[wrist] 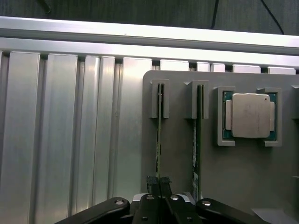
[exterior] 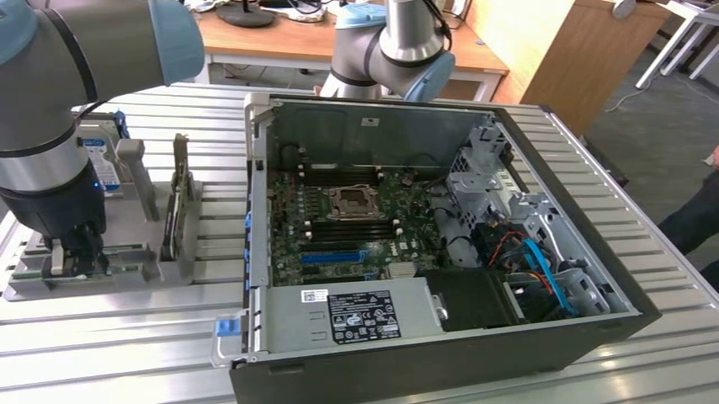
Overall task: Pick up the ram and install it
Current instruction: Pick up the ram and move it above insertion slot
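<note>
Ram [wrist: 159, 135] is recorded in the wrist view standing on edge in a slot of the grey holder [wrist: 180, 163], with the gripper [wrist: 159, 183] clamped around its middle. A second stick [wrist: 198, 135] stands just beside it. In the exterior view, the gripper [exterior: 70, 263] is lowered into the holder [exterior: 168, 269], to the exterior view's left of the open computer case [exterior: 450, 366].

The ram [wrist: 159, 135] stands edge-on in its slot in the wrist view, so its chips and label are hidden. Its middle disappears between the pinched fingertips of the gripper [wrist: 159, 183], whose body is cut off at the picture's edge. In the exterior view the arm [exterior: 50, 126] runs out past the edge, and a person [exterior: 696, 223] at the exterior view's right is mostly cropped.
</note>
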Robot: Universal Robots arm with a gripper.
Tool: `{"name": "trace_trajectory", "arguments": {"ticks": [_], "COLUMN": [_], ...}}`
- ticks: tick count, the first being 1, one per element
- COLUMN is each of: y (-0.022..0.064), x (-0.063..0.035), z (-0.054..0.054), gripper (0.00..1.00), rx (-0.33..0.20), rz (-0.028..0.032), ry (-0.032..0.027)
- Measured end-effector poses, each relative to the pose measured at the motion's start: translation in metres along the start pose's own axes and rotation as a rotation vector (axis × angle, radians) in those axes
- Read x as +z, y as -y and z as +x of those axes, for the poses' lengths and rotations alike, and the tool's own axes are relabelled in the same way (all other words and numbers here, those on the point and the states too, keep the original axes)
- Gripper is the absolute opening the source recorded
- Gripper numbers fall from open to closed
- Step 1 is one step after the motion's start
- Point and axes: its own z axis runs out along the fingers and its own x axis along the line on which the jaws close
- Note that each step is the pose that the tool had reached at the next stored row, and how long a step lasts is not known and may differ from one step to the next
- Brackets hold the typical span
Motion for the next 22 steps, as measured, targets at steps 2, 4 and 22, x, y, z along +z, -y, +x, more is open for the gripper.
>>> {"name": "trace_trajectory", "arguments": {"ticks": [2,4,22], "y": [-0.0001,-0.0002,-0.0019], "x": [-0.0028,-0.0055,-0.0426], "z": [0.000,0.000,-0.001], "gripper": [0.12,0.12,0.12], "rx": [0.000,0.000,0.000], "rz": [0.0000,0.0000,0.0001], "ry": [0.0000,0.0001,0.0001]}}
